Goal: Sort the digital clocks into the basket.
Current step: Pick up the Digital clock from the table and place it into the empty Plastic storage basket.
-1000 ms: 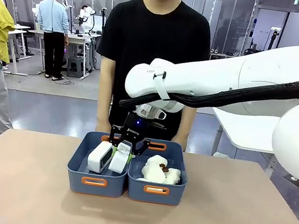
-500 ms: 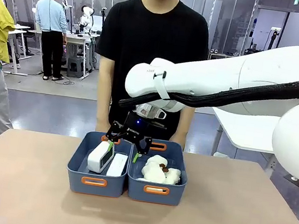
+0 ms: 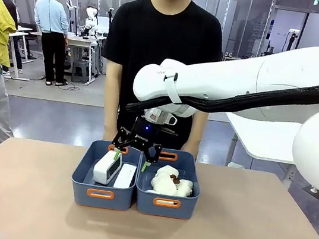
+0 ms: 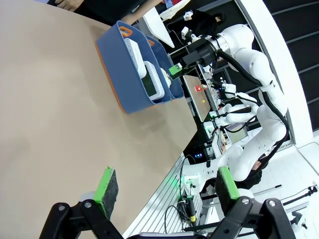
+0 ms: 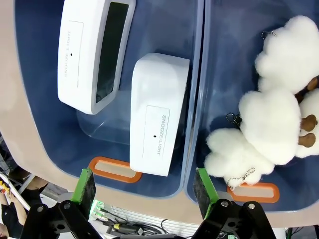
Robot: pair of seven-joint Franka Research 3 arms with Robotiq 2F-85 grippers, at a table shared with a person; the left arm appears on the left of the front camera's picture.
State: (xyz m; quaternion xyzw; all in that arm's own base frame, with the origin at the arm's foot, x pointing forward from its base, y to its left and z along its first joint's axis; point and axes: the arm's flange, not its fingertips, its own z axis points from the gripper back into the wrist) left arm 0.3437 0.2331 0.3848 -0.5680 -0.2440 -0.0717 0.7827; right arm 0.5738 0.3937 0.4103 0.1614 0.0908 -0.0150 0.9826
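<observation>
A: Clocks first. Where do you see them?
B: You have both small white rounded plastic digital clocks [image 3: 107,167] [image 3: 125,176] inside the left blue rectangular plastic basket [image 3: 101,194].
A: And your pincers?
B: Right pincer [image 3: 137,151] hangs released above that basket; left pincer [image 4: 164,191] is released over the tan surface [image 3: 27,202].

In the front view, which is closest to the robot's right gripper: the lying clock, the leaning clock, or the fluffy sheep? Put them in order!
1. The lying clock, in the left basket, almost straight under the open right gripper.
2. The leaning clock is next, and the fluffy sheep are farthest. The clock is in the same basket, toward the robot's left; the sheep are in the right basket.
</observation>
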